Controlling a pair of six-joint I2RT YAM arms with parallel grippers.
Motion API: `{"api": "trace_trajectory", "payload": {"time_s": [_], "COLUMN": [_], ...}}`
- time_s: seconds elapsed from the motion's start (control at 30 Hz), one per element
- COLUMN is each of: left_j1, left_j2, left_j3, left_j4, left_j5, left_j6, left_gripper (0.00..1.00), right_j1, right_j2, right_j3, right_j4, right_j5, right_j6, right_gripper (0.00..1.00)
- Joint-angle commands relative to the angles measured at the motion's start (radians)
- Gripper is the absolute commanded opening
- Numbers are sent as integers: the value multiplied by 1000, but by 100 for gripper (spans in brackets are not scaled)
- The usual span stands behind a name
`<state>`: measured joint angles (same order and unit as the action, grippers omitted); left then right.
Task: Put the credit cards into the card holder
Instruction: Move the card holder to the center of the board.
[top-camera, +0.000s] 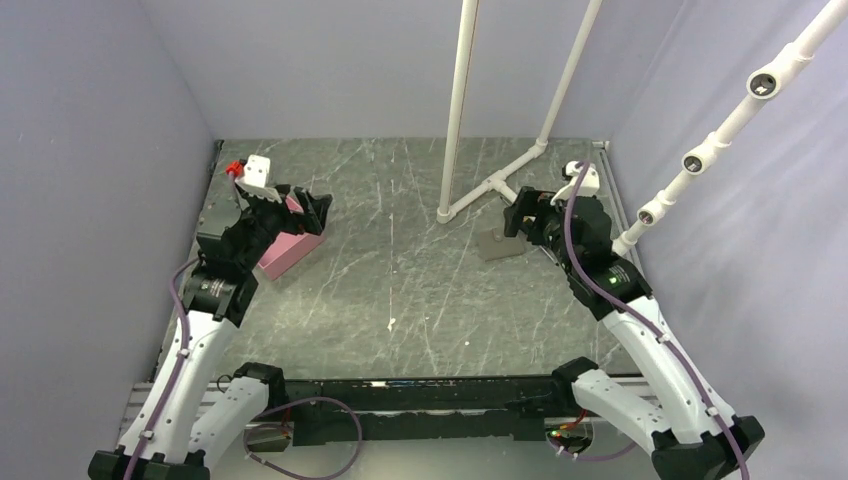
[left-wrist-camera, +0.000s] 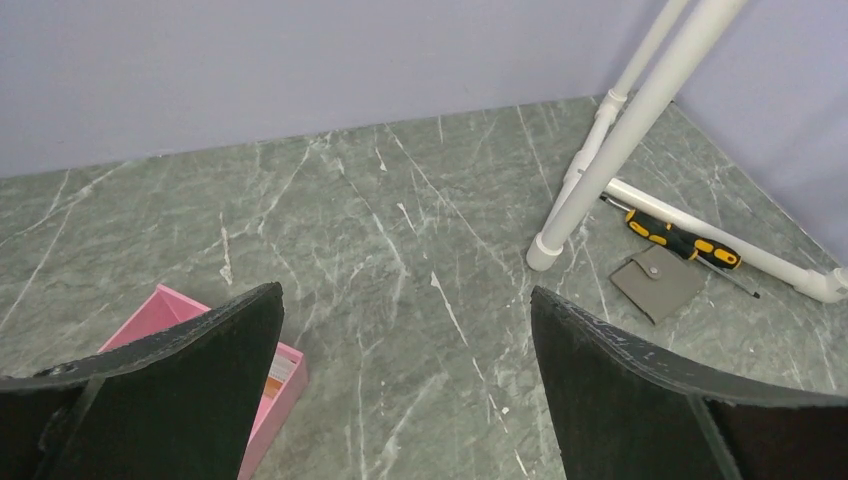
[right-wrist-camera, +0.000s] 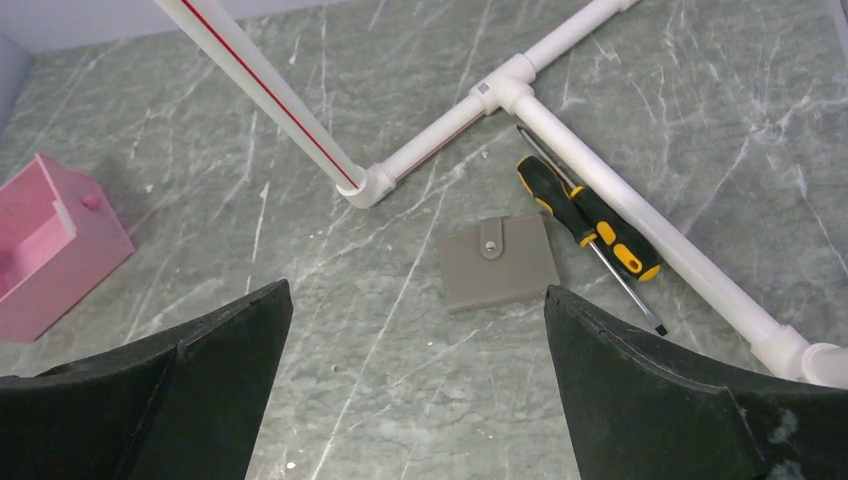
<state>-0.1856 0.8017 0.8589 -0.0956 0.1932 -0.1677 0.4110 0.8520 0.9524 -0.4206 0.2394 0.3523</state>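
The grey card holder (top-camera: 497, 245) lies shut and flat on the table by the white pipe frame; it also shows in the left wrist view (left-wrist-camera: 658, 283) and the right wrist view (right-wrist-camera: 498, 262). A sliver of an orange card (left-wrist-camera: 272, 386) shows inside the pink box (left-wrist-camera: 160, 312); the other cards are hidden. My left gripper (top-camera: 316, 212) is open and empty above the pink box (top-camera: 290, 250), its jaws wide apart (left-wrist-camera: 405, 295). My right gripper (top-camera: 516, 216) is open and empty, well above the card holder (right-wrist-camera: 418, 290).
A yellow-and-black screwdriver (right-wrist-camera: 590, 220) lies against the white pipe (right-wrist-camera: 640, 220), right of the card holder. The pipe frame (top-camera: 490, 185) rises from the table's back right. The pink box also shows at the left of the right wrist view (right-wrist-camera: 55, 245). Walls enclose three sides.
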Motion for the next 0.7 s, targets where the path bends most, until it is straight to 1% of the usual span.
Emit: {"api": "trace_trajectory", "payload": {"time_s": [0.0, 0.17, 0.27, 0.47, 0.53, 0.6, 0.67], "left_j1": [-8, -13, -17, -28, -35, -44, -54], "left_j2": [7, 34, 53, 102, 114, 123, 131], "left_j3": [47, 56, 66, 98, 102, 107, 108], "left_j4": [1, -12, -21, -59, -66, -74, -75], "left_j5": [-2, 6, 14, 25, 25, 24, 24], "left_j6": [36, 32, 28, 29, 34, 42, 47], "left_gripper": [99, 99, 99, 99, 99, 99, 99], "right_j1": [3, 2, -2, -39, -85, -127, -148], "right_j2": [34, 68, 126, 359, 464, 581, 687], "right_j3": [-8, -45, -50, -38, -18, 24, 71], "right_j4": [23, 82, 109, 211, 234, 232, 223], "right_j5": [22, -23, -10, -56, -134, -225, -266], "right_j6": [18, 21, 33, 24, 27, 34, 29], "right_gripper": [100, 100, 100, 98, 97, 94, 91]}}
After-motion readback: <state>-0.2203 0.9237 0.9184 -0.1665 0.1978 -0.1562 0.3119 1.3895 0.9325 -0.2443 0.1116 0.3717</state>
